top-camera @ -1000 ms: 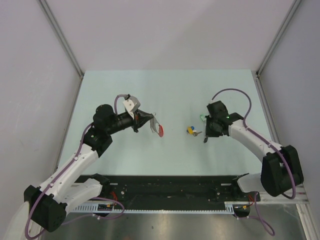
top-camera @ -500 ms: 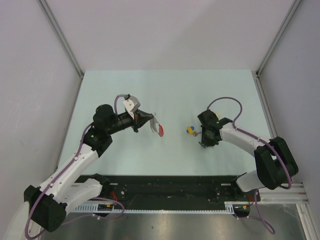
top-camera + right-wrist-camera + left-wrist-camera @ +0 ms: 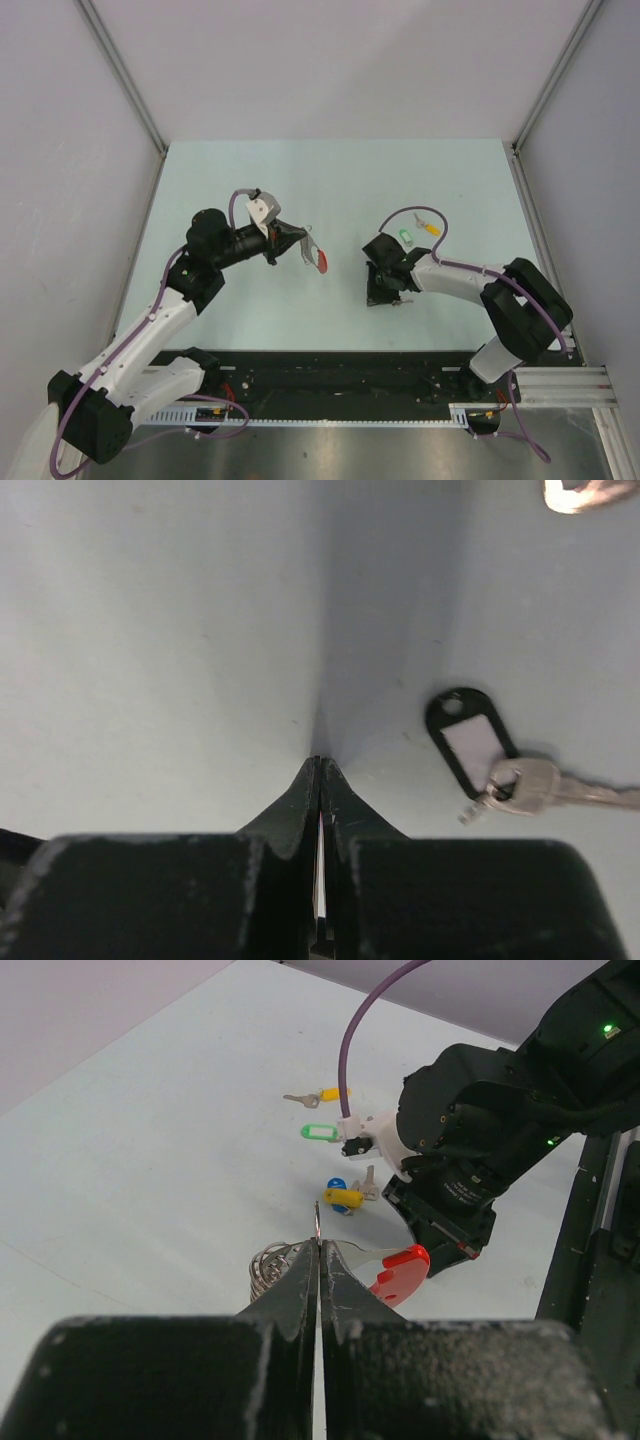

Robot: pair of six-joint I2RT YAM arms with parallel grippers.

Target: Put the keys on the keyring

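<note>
Right arm has swung in toward centre since a second ago. I read the left gripper [image 3: 308, 243] clamped on the keyring [image 3: 398, 1271]. Right gripper [image 3: 318, 770] is pinched closed and empty, tips at the table [image 3: 150, 630]. The black-headed key [image 3: 468, 742] lies just to its right. Green key [image 3: 405, 237] and yellow key [image 3: 429, 227] lie beyond.

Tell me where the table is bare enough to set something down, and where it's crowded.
Bare: the far strip of the table beyond both arms, and the near middle between the keyring and the base rail. Crowded: around the right fingers, where the green key, yellow key, blue-and-yellow key and black key lie close.
</note>
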